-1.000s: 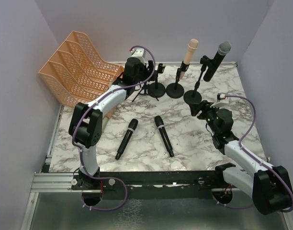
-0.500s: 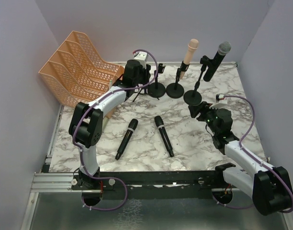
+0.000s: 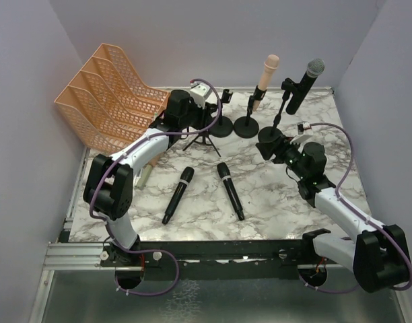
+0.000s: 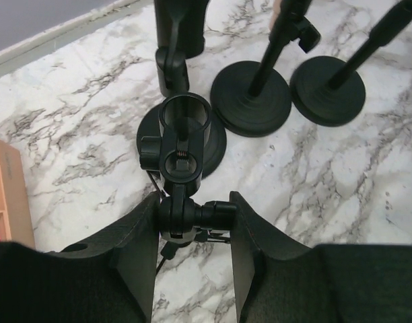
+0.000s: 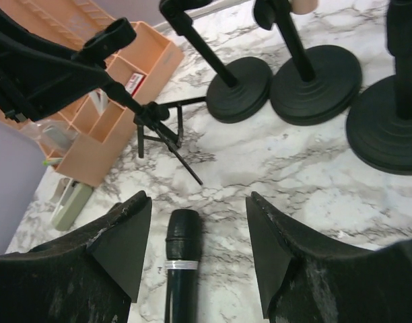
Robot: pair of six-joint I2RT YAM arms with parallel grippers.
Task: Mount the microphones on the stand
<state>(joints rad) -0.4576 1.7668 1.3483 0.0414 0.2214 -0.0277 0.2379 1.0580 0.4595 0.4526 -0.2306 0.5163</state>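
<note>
My left gripper (image 4: pixel 194 205) is clenched on the swivel joint of the small tripod stand (image 4: pixel 182 145), whose empty clip ring faces the camera, just in front of the round-based stands (image 4: pixel 250 94). My right gripper (image 5: pixel 198 200) hangs released, jaws wide, well to the right of the head of one black microphone (image 5: pixel 182 259) lying on the marble table (image 3: pixel 273 202). The second black microphone (image 3: pixel 177 195) lies near it, on my left side. At the back, the pink microphone (image 3: pixel 265 81) and the silver-headed microphone (image 3: pixel 304 84) sit clipped, tilted, in two of the round-based stands.
</note>
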